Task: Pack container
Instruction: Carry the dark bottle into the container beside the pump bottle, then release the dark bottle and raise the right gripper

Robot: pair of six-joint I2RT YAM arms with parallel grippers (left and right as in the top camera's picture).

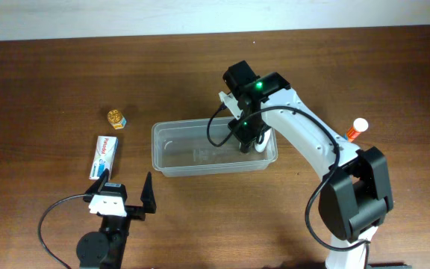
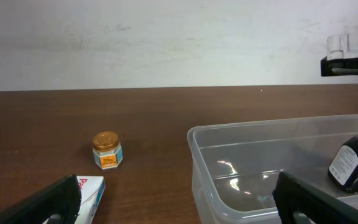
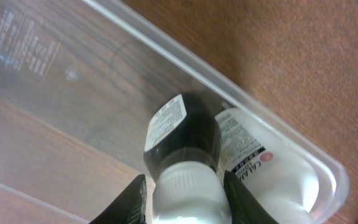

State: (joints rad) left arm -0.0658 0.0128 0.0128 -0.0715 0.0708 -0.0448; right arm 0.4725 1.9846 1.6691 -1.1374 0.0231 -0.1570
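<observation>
Hovering nearest you at the front edge of the tabletop (image 1: 43,82), your left gripper (image 1: 125,181) is standing spread wide and grasping nothing. The overhead view is showing both black fingers clear of everything, while its own wrist view is catching only their tips in the bottom corners. Just beyond it, a white and blue box (image 1: 104,155) is lying flat. The left wrist view is giving you only one corner of it.

Farther in, the container (image 1: 172,153) is sitting near the middle of the tabletop, long side toward you. Your right gripper (image 3: 184,198) is reaching down into its right end. From overhead the arm is hiding what is under it, apart from a bit of white.

The right wrist view is filling that in. A dark bottle (image 3: 185,134) with a white cap is sitting inside the container. A white bottle (image 3: 263,168) is standing close beside it, toward the rounded corner. The fingers are flanking the cap closely, and you cannot tell whether they are pinching it or standing just off it. The left wrist view is showing the dark bottle tilted.

Beyond the container's left end, a small gold-lidded jar (image 1: 116,118) is standing upright. Off to the right, outside the container, an orange and white bottle (image 1: 357,128) is standing where only the overhead view is reaching.
</observation>
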